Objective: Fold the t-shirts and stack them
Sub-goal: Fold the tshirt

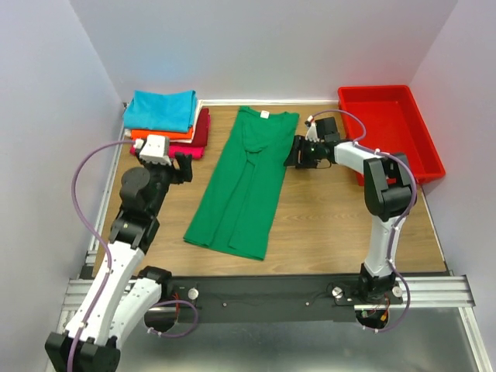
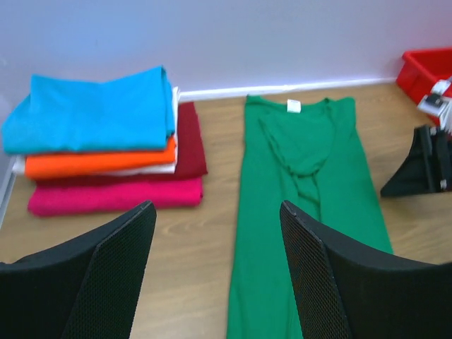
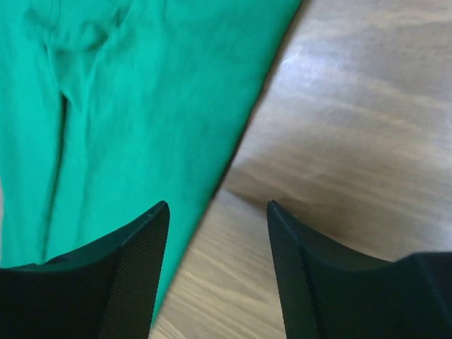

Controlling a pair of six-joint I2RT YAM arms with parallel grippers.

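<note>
The green t-shirt lies folded into a long strip down the middle of the table, its white neck label at the far end; it also shows in the left wrist view and the right wrist view. A stack of folded tees, turquoise on top, then orange, dark red and magenta, sits at the far left. My left gripper is open and empty between the stack and the green shirt. My right gripper is open and empty at the shirt's right edge, near the collar end.
A red plastic tray stands at the far right, behind the right arm. The wooden table shows bare to the right of the green shirt. White walls close in the back and sides.
</note>
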